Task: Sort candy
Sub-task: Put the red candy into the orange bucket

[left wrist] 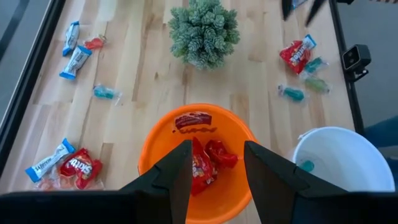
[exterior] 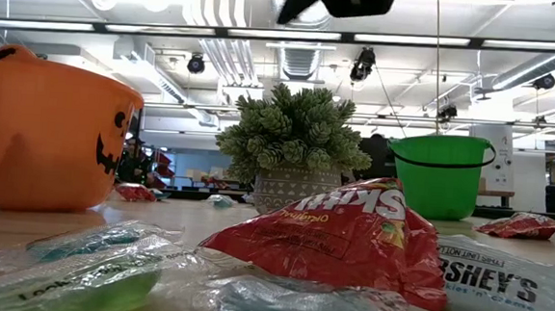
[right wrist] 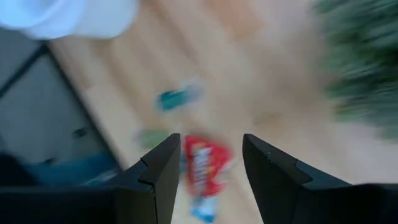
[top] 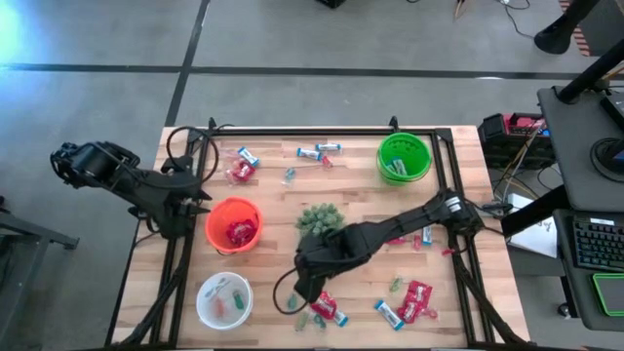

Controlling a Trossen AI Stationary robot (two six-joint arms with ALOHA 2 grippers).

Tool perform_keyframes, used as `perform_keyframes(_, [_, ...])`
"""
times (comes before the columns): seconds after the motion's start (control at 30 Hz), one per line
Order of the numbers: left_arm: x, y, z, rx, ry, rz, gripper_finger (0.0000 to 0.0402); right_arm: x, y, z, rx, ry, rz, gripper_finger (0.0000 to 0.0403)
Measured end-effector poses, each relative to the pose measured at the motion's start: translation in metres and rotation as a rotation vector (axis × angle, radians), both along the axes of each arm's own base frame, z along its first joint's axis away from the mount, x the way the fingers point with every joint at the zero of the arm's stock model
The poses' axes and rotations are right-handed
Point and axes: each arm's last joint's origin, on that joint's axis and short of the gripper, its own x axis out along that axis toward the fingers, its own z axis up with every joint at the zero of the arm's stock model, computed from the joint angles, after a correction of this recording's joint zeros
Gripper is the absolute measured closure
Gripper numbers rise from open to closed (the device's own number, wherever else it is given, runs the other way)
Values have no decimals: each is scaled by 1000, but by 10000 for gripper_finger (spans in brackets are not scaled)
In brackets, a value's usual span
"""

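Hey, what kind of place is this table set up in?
Probably a robotics lab or open workshop: a wooden table with two robot arms, a keyboard and cables beside it, and exposed ceiling ducts over a big open room.

Pale matt wooden table point(top: 273, 210), glossy plastic orange bowl point(left wrist: 231, 193), crinkly shiny candy point(exterior: 340, 238)

Both pincers, left point(left wrist: 216, 171) and right point(right wrist: 210, 171), gape empty.

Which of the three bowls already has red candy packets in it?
The orange bowl, beside the left claw; the green bowl holds no red, and the only red in the white bowl is a small pinkish candy.
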Motion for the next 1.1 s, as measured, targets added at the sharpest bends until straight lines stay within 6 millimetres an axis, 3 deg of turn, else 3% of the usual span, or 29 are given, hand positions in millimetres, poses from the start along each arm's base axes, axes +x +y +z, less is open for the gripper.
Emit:
perform_keyframes(0.27, [-6, 3, 2, -11, -20, 2, 274, 1, 18, -14, 30, 32, 49, 238])
perform_keyframes(0.47, [-7, 3, 2, -11, -22, 0, 274, 3, 31, -49, 31, 173, 57, 238])
perform_keyframes(0.7, [-7, 3, 2, -10, -22, 0, 274, 5, 40, -75, 50, 252, 93, 238])
perform_keyframes(1.1, [-7, 2, 2, -28, -14, -15, 274, 3, 46, -92, 60, 306, 93, 238])
